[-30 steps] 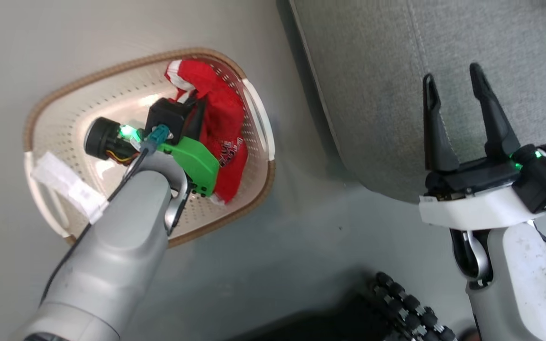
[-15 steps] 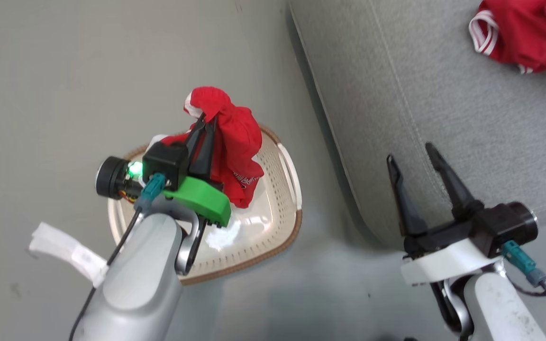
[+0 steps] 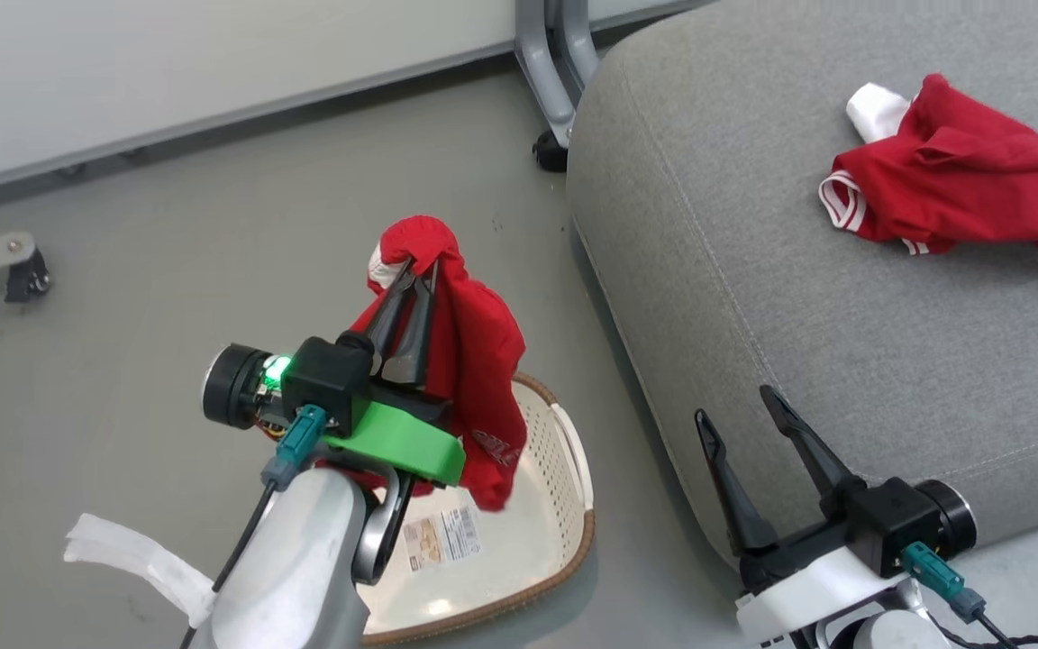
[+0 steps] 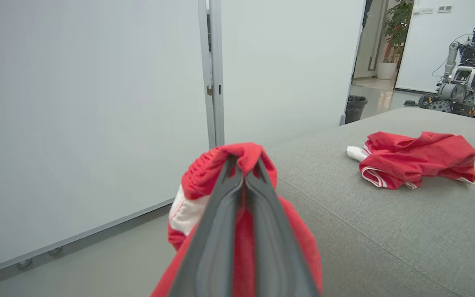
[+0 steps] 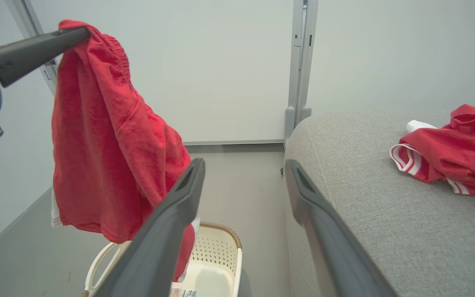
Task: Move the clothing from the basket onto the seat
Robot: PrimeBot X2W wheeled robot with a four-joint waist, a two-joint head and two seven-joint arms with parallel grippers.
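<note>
My left gripper [image 3: 417, 268] is shut on a red garment [image 3: 474, 379] with white trim, which hangs from the fingertips above the cream basket [image 3: 564, 532]. The same garment [image 5: 109, 140] dangles full length over the basket [image 5: 221, 255] in the right wrist view, and bunches round the closed fingers [image 4: 243, 173] in the left wrist view. A second red garment [image 3: 960, 185] with white stripes lies on the grey seat [image 3: 807, 297], far right. My right gripper [image 3: 740, 406] stands open and holds nothing, close to the seat's front edge.
The basket holds a paper label [image 3: 442, 538] on its bare bottom. A grey partition leg on a caster [image 3: 550, 135] stands behind the seat's corner, and another caster [image 3: 19, 266] sits at far left. A white wall panel [image 3: 213, 63] runs along the back.
My left gripper has lifted the red garment clear of the basket. The head camera has tilted up, bringing the seat top, the second garment and the wall into view.
</note>
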